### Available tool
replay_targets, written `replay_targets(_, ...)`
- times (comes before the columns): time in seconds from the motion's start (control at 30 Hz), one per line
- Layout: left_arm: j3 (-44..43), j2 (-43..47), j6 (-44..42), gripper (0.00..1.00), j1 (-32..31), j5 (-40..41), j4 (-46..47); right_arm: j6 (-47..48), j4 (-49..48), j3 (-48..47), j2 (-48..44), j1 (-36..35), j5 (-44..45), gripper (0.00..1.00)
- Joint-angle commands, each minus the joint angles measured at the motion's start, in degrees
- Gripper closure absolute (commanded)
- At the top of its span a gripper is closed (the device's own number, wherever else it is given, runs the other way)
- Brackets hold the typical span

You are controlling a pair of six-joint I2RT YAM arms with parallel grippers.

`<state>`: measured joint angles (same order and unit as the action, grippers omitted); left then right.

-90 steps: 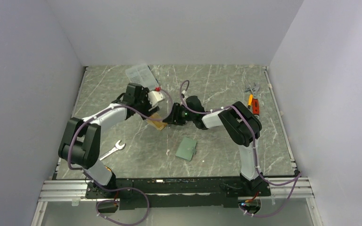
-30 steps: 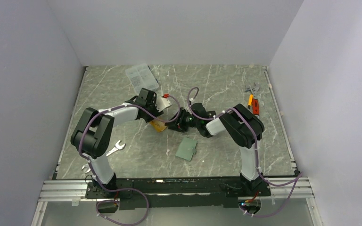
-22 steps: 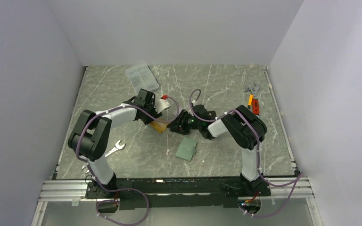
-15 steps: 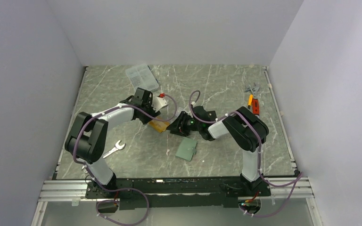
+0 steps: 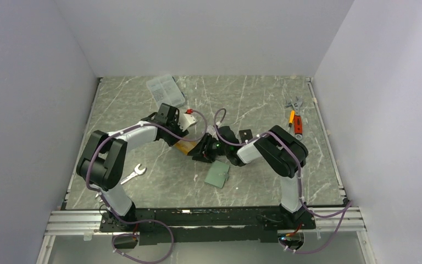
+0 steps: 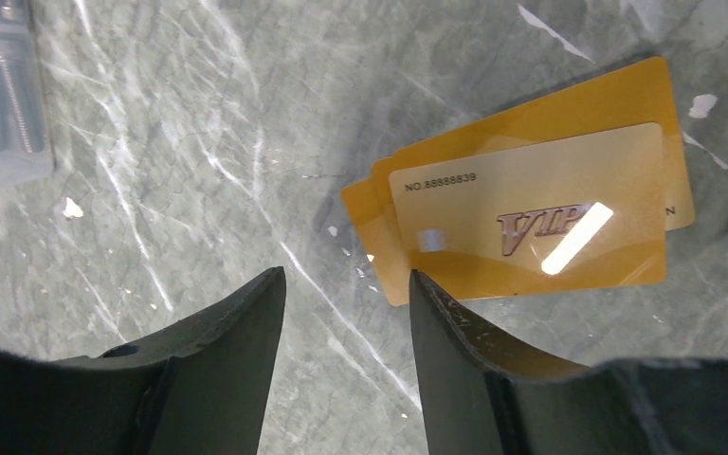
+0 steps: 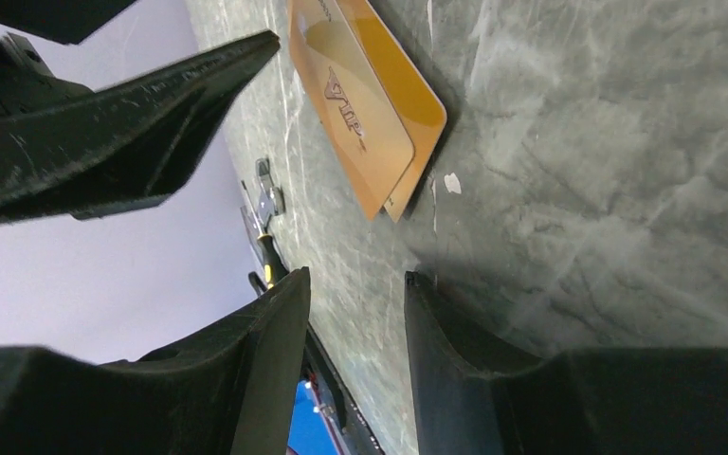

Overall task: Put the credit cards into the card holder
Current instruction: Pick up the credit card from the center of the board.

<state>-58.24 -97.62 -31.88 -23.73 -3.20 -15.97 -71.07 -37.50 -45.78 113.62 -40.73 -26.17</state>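
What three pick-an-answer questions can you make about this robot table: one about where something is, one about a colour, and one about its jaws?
1. Where do the gold cards lie?
A. Inside the card holder.
B. Held up in the air.
C. Flat on the table.
2. What colour is the card holder?
A. Grey-green.
B. Red.
C. Yellow.
3. How do the left gripper's jaws stand?
A. Shut on a card.
B. Open and empty.
C. Squeezed fully shut.
Answers: 1 C, they rest overlapped on the marble table. 2 A, the top view shows it grey-green. 3 B, bare table shows between them.
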Motion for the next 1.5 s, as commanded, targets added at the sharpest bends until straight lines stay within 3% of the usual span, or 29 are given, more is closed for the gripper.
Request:
replay_targets(0.0, 1.38, 0.31, -0.99, 0.43, -1.41, -0.32, 1.83, -2.09, -2.21, -1.43, 1.82, -0.15, 0.86, 0.55)
replay_targets(0.4, 6.55, 4.84, -1.73, 0.43, -2.5, -1.05, 4.91, -1.66, -3.39, 1.83, -2.61, 4.33, 0.18, 0.57)
replay_targets(0.7, 8.62, 9.22, -2.34, 0.42, -2.52, -3.9, 6.89, 7.4, 5.59, -3.49, -5.38, 8.01, -2.22, 0.57)
replay_targets(1.0, 7.93, 6.55, -3.82, 0.42, -2.53, -4.24, 4.7, 13.79, 11.43, -11.63, -2.8, 8.08, -4.37, 0.56)
replay_targets(1.47, 10.29, 5.94, -6.17, 0.42, -2.95, -1.17, 8.3, 13.11, 10.53, -15.83, 4.76, 7.63, -8.28, 0.56)
